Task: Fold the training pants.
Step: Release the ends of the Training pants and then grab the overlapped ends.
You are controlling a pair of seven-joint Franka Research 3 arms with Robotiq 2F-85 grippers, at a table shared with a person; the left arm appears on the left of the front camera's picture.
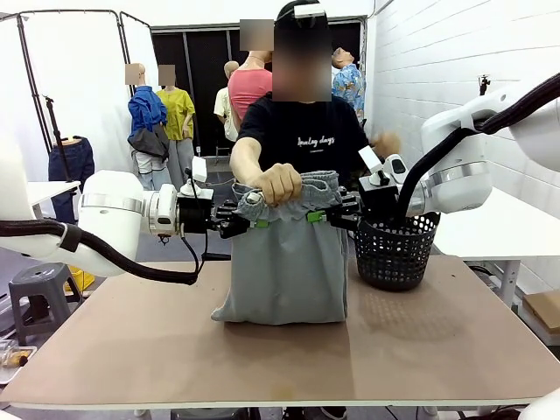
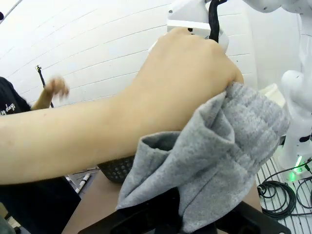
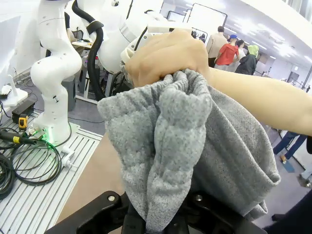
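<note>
The brown table (image 1: 455,350) spans the front view, and the training pants (image 1: 284,271) hang over its middle as a light grey bundle doubled on itself. Their upper edge is held up in the air, and their lower fold rests on the tabletop, bulging slightly toward the robot's left. To the robot's right of the pants, near the table's far edge, a black mesh basket (image 1: 394,254) stands upright and just beside the cloth. The right arm's wrist crosses in front of its rim, and from this angle I cannot tell what is inside it. The left gripper (image 1: 249,221) comes in level from the left, and its jaws are clamped tight on the upper left corner of the pants, with a green pad showing against the grey fabric. The right gripper (image 1: 325,214) mirrors it from the other side, pinched shut on the upper right corner, so the cloth is strung between the two. In each wrist view the grey fleece is heaped over that gripper's own fingers and hides most of them. Between the two grippers the person's hand (image 1: 278,182) reaches over from the far side and clutches the gathered elastic waistband in a fist, bunching it up above the line of the grippers. The person's other hand (image 1: 385,142) is raised and clear of the cloth, above the basket.
</note>
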